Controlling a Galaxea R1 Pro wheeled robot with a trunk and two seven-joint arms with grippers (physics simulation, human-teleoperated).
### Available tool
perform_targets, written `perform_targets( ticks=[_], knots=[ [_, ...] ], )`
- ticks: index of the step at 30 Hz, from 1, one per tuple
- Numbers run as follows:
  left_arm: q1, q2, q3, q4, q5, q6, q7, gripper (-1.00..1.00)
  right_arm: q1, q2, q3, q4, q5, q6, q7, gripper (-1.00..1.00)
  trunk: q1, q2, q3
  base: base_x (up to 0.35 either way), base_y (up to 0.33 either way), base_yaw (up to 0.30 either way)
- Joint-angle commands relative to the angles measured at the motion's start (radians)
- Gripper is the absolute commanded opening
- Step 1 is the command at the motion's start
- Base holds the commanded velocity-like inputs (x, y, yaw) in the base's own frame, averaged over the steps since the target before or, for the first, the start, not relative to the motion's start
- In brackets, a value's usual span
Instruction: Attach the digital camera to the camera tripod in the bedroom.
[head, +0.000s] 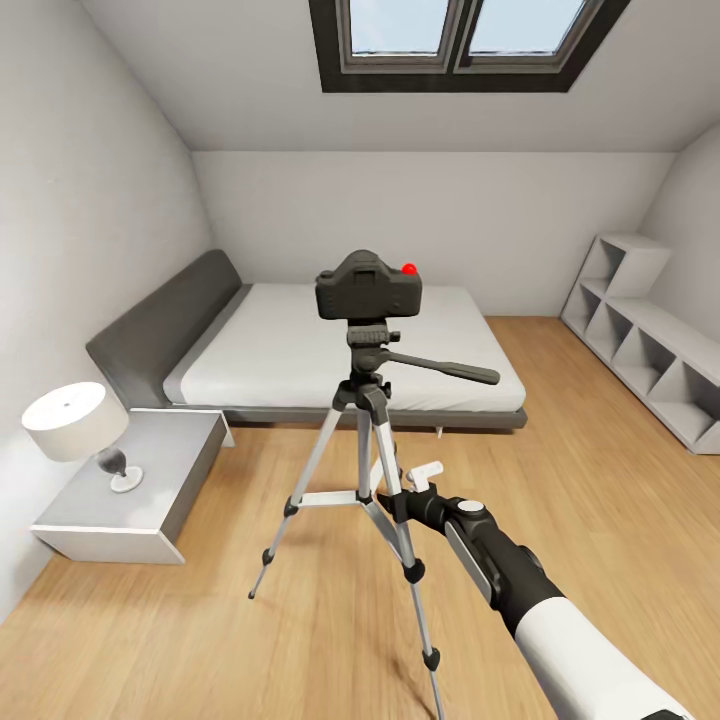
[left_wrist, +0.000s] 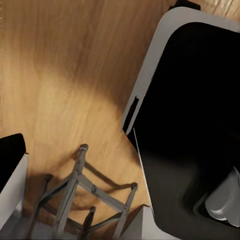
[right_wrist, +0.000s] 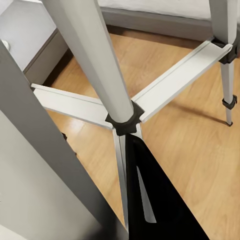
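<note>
In the head view the digital camera (head: 368, 285) sits on the black pan head of the camera tripod (head: 362, 420), upright, its red dot at the top right corner. The tripod stands on the light wood floor (head: 600, 480) of the bedroom, in front of the grey low bed (head: 340, 350), with its long handle pointing toward the right.

The right tool (head: 402, 487) is low beside the tripod's legs, just by the centre braces; its black fingers (head: 428, 470) stand close to a silver leg, and whether they are spread or pressed together cannot be told. The right wrist view looks along a silver leg (right_wrist: 95, 65) to the black hub (right_wrist: 125, 122) where 3 flat braces meet.

A nightstand (head: 135, 490) with a lamp (head: 80, 425) stands left of the bed, and white shelving (head: 650, 350) lines the right wall. The left wrist view shows wood floor (left_wrist: 65, 75) and the robot's dark base (left_wrist: 195, 125).
</note>
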Motion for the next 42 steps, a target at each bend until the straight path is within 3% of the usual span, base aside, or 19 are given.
perform_targets(
  ticks=[1,8,19,20,42],
  knots=[
    [0.001,-0.001,-0.009,0.000,0.019,0.003,0.010,1.00,0.000,0.000,0.002,0.007,0.007,0.004,-0.002,-1.00,0.001,-0.001,-0.002,0.000,0.000,0.000],
    [0.007,-0.005,-0.010,-0.001,0.083,0.000,0.077,1.00,0.000,0.001,0.002,0.007,0.008,0.004,-0.004,-1.00,0.001,-0.001,-0.002,0.000,0.000,0.000],
    [0.008,-0.009,-0.010,-0.001,0.101,-0.001,0.094,1.00,0.000,0.001,0.001,0.007,0.008,0.003,-0.004,-1.00,0.001,-0.001,-0.002,0.000,0.000,0.000],
    [0.008,-0.009,-0.010,-0.001,0.101,-0.001,0.094,1.00,0.000,0.001,0.001,0.007,0.008,0.003,-0.004,1.00,0.001,-0.001,-0.002,0.000,0.000,0.000],
    [0.008,-0.008,-0.010,-0.004,0.102,-0.001,0.095,1.00,0.000,-0.004,0.001,0.007,0.007,0.011,-0.001,1.00,0.001,-0.001,-0.002,0.000,0.000,0.000]
  ],
)
